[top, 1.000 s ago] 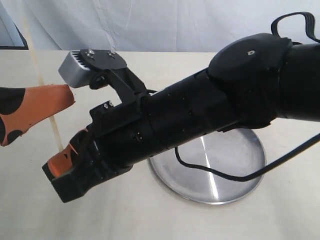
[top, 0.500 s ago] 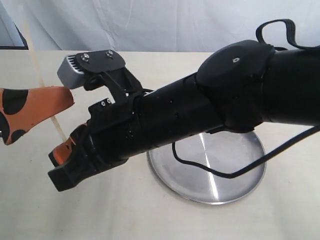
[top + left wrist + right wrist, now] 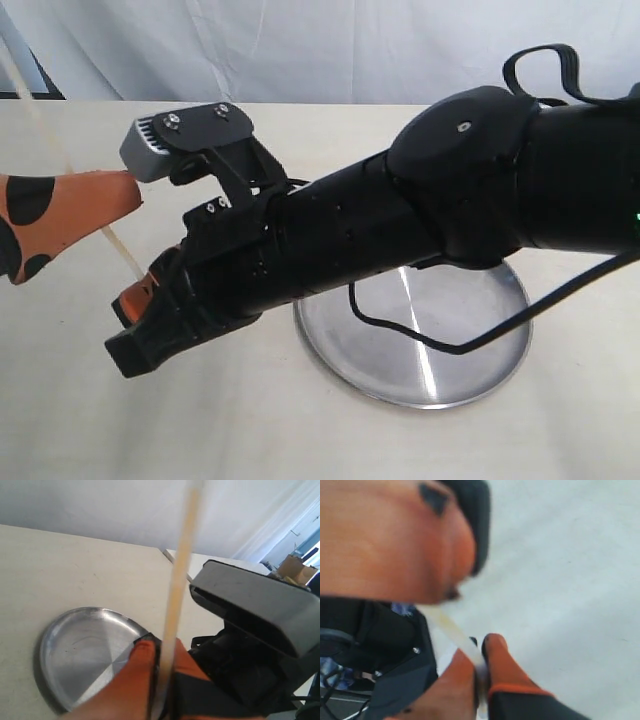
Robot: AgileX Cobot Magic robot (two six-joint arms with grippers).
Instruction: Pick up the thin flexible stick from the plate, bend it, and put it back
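Note:
The thin flexible stick [image 3: 122, 253] is off the plate and held in the air at the left, slanting from the upper left down to the right. My left gripper [image 3: 128, 195], orange-fingered, is starting to open around its middle. My right gripper [image 3: 140, 295] is shut on its lower end. The left wrist view has the stick [image 3: 180, 570] rising out of the left gripper [image 3: 162, 652], with the silver plate [image 3: 85, 650] behind. In the right wrist view the stick [image 3: 452, 627] runs from the right gripper [image 3: 481, 655] to the left gripper's finger [image 3: 385, 540]. The plate [image 3: 470, 340] lies bare under the right arm.
The right arm's black body [image 3: 400, 230] stretches across the middle of the cream table [image 3: 80, 420] and covers part of the plate. Its silver wrist camera [image 3: 175, 140] sits just beside the left gripper. A white curtain [image 3: 300, 50] hangs behind the table.
The stick's upper end has swung to the left, so it leans more. My right gripper has sunk a little and shifted right, still holding the lower end. The left gripper has hardly moved.

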